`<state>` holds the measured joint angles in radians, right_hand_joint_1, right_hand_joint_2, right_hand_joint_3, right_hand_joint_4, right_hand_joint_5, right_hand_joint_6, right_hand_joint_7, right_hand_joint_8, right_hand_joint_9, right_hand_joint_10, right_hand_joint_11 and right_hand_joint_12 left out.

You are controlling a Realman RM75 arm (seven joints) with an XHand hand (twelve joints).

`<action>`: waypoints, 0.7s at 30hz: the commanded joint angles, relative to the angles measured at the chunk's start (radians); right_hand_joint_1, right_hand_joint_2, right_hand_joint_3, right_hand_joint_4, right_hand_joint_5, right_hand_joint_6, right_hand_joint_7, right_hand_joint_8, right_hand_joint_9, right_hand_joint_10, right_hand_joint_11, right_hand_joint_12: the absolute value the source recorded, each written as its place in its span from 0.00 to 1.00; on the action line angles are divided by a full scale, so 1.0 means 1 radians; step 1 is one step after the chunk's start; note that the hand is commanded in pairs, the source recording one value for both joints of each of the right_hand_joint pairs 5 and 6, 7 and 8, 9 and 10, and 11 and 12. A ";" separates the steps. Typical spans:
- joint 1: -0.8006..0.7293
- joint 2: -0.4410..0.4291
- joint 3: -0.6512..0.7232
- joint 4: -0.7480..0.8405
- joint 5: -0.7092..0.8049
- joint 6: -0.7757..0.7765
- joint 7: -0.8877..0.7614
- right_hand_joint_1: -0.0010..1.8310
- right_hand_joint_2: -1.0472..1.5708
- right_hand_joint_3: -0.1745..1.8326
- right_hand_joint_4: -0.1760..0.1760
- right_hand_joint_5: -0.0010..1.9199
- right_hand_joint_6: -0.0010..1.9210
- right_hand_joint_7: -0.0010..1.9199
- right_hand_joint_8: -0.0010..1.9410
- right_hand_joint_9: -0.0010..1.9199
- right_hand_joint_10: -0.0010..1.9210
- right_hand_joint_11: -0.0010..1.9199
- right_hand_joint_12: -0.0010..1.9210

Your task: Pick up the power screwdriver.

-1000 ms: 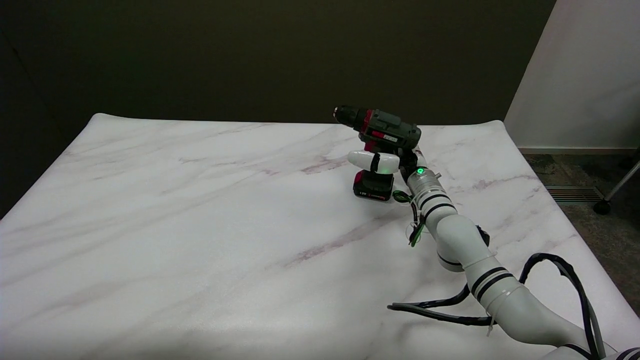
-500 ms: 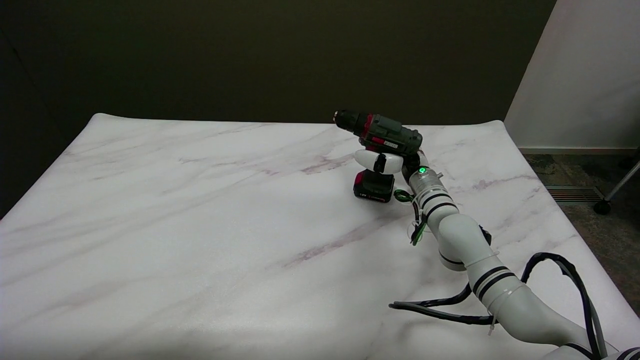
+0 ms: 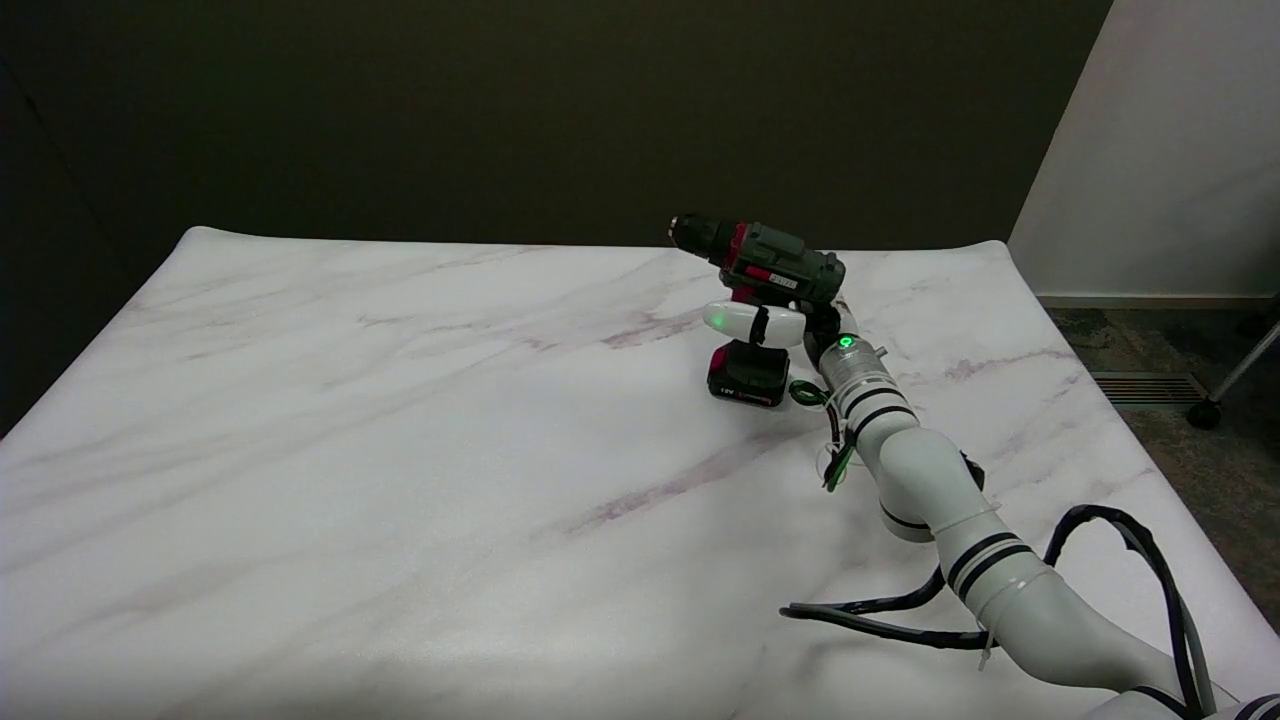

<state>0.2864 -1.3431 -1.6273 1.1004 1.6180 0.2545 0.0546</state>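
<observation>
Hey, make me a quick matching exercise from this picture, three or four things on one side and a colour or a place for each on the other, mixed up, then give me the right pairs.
Things:
1. dark green and red power screwdriver
2. white-fingered right robot hand
3. small round light on the white arm's wrist
4. white marble-patterned table

Matches:
A. glows green
B. carries pale pinkish veins across its top
C. wrapped round the tool's handle, above the battery pack
D. nose points to the picture's left, toward the dark wall

Pairs: 1-D, 2-C, 3-A, 4-B
</observation>
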 commanded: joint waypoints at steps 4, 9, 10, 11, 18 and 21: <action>0.014 0.003 0.002 -0.014 0.003 -0.013 0.000 0.60 0.31 0.40 1.00 0.13 0.13 0.11 0.10 0.00 0.00 0.17 0.17; 0.014 0.005 0.002 -0.014 0.002 -0.014 0.000 0.63 0.29 0.38 1.00 0.15 0.15 0.11 0.11 0.00 0.00 0.06 0.06; 0.014 0.007 0.002 -0.013 0.001 -0.014 0.000 0.64 0.27 0.38 1.00 0.16 0.16 0.12 0.12 0.00 0.00 0.03 0.03; 0.014 0.009 0.002 -0.012 -0.001 -0.014 0.000 0.66 0.26 0.38 1.00 0.17 0.17 0.13 0.13 0.00 0.00 0.01 0.01; 0.014 0.014 0.002 -0.010 0.003 -0.014 0.000 0.75 0.25 0.29 1.00 0.18 0.18 0.22 0.22 0.01 0.01 0.05 0.05; 0.014 0.014 0.002 -0.011 0.003 -0.014 0.000 0.77 0.27 0.25 1.00 0.18 0.18 0.25 0.24 0.06 0.06 0.08 0.08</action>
<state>0.2977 -1.3354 -1.6259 1.0907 1.6195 0.2430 0.0547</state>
